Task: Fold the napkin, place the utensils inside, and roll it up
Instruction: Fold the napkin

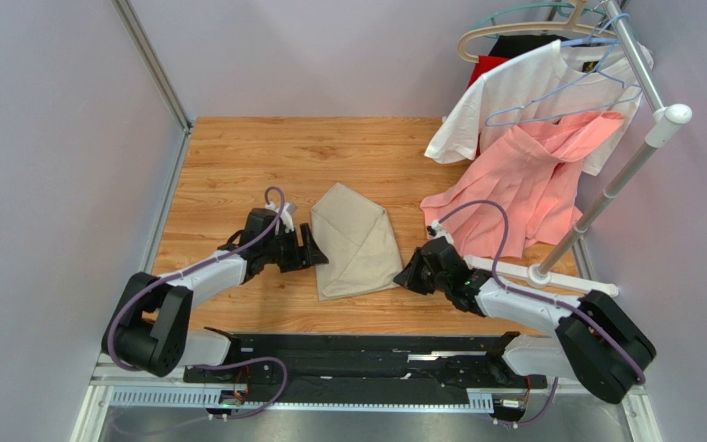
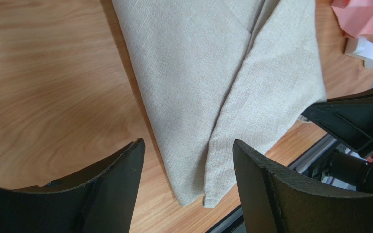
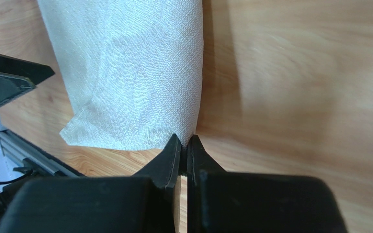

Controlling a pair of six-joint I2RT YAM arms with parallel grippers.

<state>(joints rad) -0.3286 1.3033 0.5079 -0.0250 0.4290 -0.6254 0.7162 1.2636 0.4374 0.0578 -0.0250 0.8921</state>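
- Napkin (image 1: 357, 241): beige cloth, mid-table (image 1: 237, 157), already folded w/ two flaps overlapping; the seam shows in the left wrist view.
- Utensils: not visible in any view. Can't tell if they're tucked under a flap or somewhere else.
- Left gripper (image 1: 314, 250): jaws wide open, holding nothing, low at the napkin's left edge. From the wrist cam the near corner sits between the fingers.
- Right gripper (image 1: 403, 276): jaws shut, tips right at the napkin's near-right corner. Can't tell if any hem is nipped between them.
- Step, my read: fold looks done, so either load the cutlery or start the roll.
- Doing it well:
  - confirm where the utensils are before rolling
  - pin one side w/ one claw, roll from the other
  - grab both layers at the edge, not just the top flap, or the fold opens
  - keep low and slow so the cloth doesn't drag across the wood
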